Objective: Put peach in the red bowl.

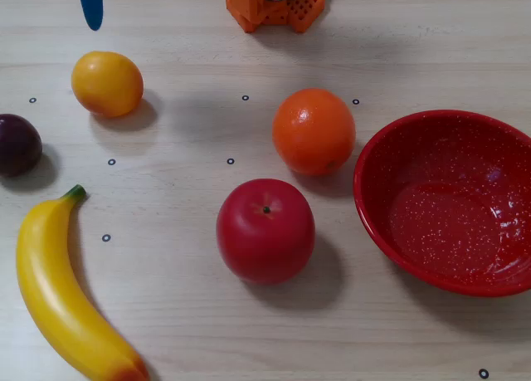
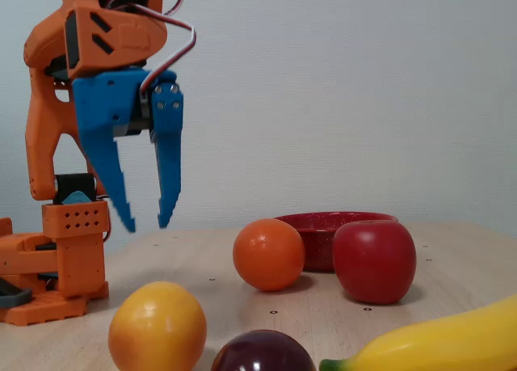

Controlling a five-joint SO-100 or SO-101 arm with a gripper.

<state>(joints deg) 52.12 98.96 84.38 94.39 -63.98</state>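
From above, we see the peach (image 1: 106,83) sitting on the table at upper left, well apart from the empty red bowl (image 1: 448,200) at right, so nothing is done yet; the orange (image 1: 314,131) and apple (image 1: 265,230) lie between them, with a plum (image 1: 17,144) and banana (image 1: 62,296) at left. From the side, our gripper (image 2: 145,221) hangs above the table, jaws spread and empty, and the peach (image 2: 157,327) waits ungrasped in the foreground.
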